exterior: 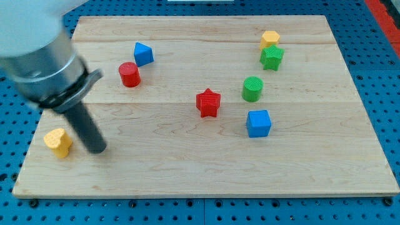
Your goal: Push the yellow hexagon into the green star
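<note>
Camera view shows a light wooden bench (187,178) with small coloured blocks on it.

Nearest, at the view's bottom left, sits a yellow heart block (58,142). Just beside it, on its right, is the tip (97,150) of the dark rod. The tip is down on the wood, close to the heart, but it is hard to tell if they touch. The rod leans up and to the left into a big grey round part of the arm (47,62), which looks blurry. The arm ends in this plain rod, not in a hand that could be wide or narrow, and it holds nothing.

A bit farther back, on the view's right, is a blue cube (259,123). Near the middle is a red star (208,102). Behind the cube stands a green cylinder (252,89).

Farther back on the left is a red cylinder (130,74). Just behind it is a blue block (143,54) with a pointed top.

At the view's top right is the green star (272,57). The yellow hexagon (270,39) is right behind it, and the two look like they touch. Both are well apart from the tip, which is at the other corner of the bench. The red star, the green cylinder and the blue cube lie between them.

The wood has long lines running from left to right. Around the bench is a blue board (15,125) full of small holes. A bit of red (382,9) shows at the top right corner.
</note>
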Action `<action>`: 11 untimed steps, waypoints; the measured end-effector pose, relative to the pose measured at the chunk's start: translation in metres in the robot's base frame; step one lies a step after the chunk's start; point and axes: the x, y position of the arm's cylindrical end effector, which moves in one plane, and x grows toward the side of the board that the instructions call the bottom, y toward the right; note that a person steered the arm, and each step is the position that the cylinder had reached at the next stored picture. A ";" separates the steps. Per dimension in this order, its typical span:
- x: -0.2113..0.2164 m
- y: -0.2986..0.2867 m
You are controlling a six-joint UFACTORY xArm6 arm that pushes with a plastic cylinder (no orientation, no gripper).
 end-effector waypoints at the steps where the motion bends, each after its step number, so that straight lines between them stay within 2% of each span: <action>1: -0.109 0.048; 2: -0.179 0.123; 4: -0.290 0.273; 5: -0.257 0.313; 6: -0.199 0.308; 10: -0.139 0.361; 11: -0.122 0.339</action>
